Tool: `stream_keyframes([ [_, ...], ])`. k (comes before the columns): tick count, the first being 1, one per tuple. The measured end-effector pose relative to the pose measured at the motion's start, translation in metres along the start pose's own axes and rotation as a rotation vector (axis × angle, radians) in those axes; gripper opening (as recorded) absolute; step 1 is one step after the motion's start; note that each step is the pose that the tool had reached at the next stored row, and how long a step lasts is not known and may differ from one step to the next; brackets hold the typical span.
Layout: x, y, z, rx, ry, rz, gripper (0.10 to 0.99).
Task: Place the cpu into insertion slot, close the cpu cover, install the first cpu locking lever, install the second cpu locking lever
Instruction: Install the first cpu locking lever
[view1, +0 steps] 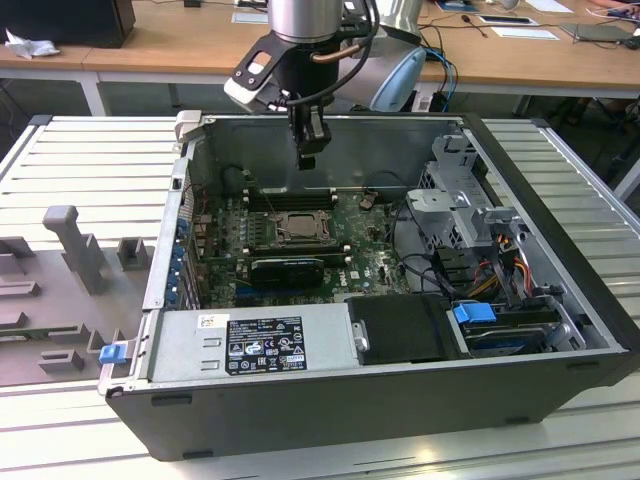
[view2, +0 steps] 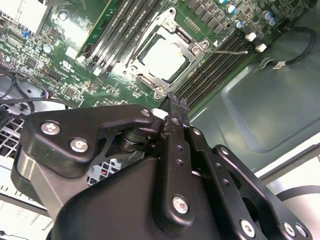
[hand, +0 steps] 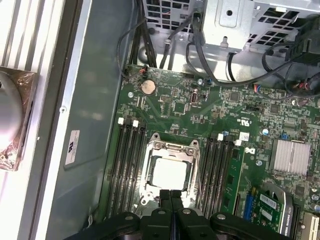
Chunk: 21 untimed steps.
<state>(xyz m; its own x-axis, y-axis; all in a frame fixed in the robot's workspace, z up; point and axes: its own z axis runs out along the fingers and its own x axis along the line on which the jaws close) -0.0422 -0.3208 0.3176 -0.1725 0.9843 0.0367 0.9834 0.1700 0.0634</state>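
Observation:
The cpu lies pale and square in the insertion slot on the green motherboard inside the open computer case. The cpu cover, a silvery frame, lies flat around it, with the cpu showing through the window of the cover. A thin metal lever sticks out from the cover's side over the memory slots. My gripper hangs a little above the socket, beside its edge. Its black fingertips are pressed together with nothing between them, and they also meet in the second wrist view.
Long black memory slots flank the socket on both sides. A black box and a labelled metal unit fill the case's near side. A drive cage with cables stands at the exterior view's right. Grey fixtures sit outside the case.

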Motion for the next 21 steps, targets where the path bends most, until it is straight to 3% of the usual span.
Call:
stream_keyframes([
  [21,0.0000,0.0000,0.0000,0.004,0.0070,-0.111,0.106],
])
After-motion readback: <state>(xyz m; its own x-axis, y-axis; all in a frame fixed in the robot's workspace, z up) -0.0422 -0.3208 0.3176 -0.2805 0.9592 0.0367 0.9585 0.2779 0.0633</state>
